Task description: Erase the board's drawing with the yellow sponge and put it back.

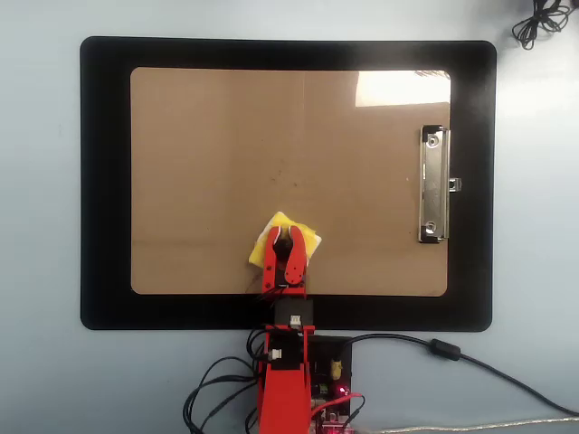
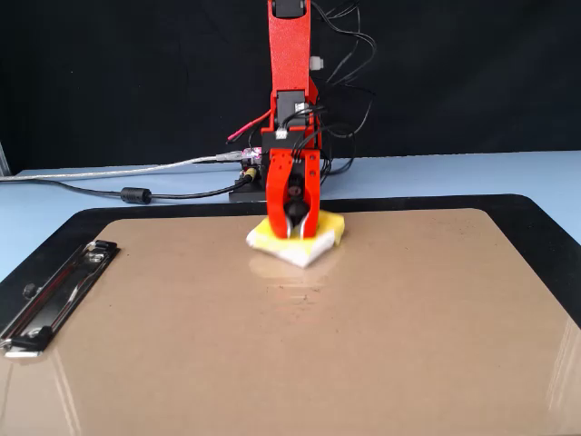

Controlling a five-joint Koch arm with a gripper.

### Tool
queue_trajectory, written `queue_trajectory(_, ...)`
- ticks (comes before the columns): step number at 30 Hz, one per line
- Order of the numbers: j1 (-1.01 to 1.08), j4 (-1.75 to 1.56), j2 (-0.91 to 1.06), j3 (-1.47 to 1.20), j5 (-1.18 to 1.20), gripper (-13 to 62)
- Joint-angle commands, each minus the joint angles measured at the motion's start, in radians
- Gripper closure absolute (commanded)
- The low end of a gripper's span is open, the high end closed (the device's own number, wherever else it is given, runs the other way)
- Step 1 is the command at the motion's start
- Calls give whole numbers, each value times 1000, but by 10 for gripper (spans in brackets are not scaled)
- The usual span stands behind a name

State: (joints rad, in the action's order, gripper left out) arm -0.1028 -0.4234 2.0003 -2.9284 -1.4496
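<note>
One red gripper (image 2: 292, 227), jaws clamped on knob of yellow sponge (image 2: 320, 238), presses it onto board (image 1: 208, 154); no drawing visible; likely wiping step; next, move it up board.

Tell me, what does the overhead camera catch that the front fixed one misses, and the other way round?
Only the overhead view shows the whole black mat framing the board, plus a coiled cable in the top right corner. Only the fixed view shows the dark backdrop, the sponge's white underside, and the gripper reaching down onto the yellow sponge. Both show the red arm, the sponge, the silver clip and the board. No drawing is clearly visible in either.
</note>
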Motion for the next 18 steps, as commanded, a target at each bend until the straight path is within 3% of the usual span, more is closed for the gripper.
queue_trajectory(1, -32, 0, 106, -38, -25, 576)
queue_trajectory(5, -44, 11, 69, 14, -28, 577)
queue_trajectory(12, -43, -17, -328, 327, -31, 576)
queue_trajectory(15, -40, -17, -334, 328, -29, 576)
queue_trajectory(18, -43, -12, -170, 204, -28, 576)
